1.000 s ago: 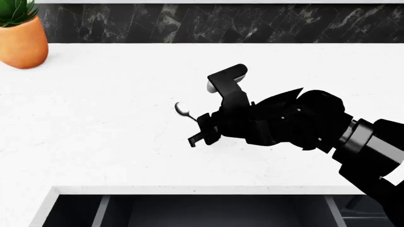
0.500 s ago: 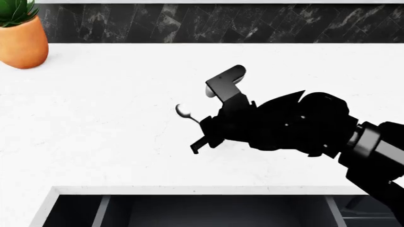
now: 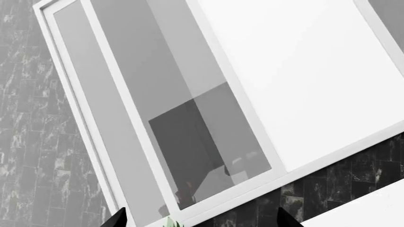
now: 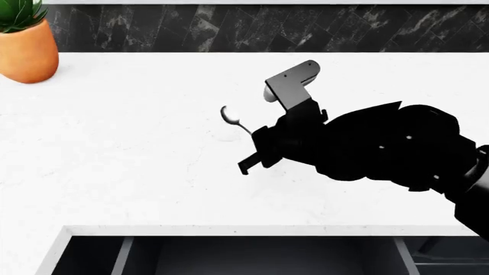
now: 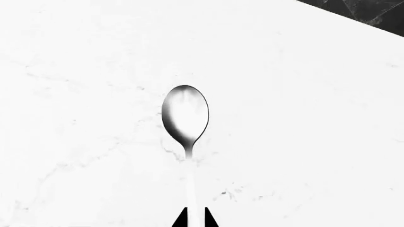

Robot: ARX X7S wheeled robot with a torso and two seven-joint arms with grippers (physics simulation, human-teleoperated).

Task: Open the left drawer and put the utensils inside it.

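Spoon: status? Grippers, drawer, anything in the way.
Right gripper shut on spoon handle, above the white counter. Left gripper not in view. Left drawer open below counter edge. Nothing visible between spoon and drawer.

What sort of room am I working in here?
Most likely a kitchen: a white marble countertop, a dark tiled backsplash, an open drawer below it, and a spoon held in the right gripper.

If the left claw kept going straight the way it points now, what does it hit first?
Probably the white-framed window above the dark tile wall: the left wrist view points at its glass, with nothing visibly nearer. Depth is unclear, so treat that as likely.
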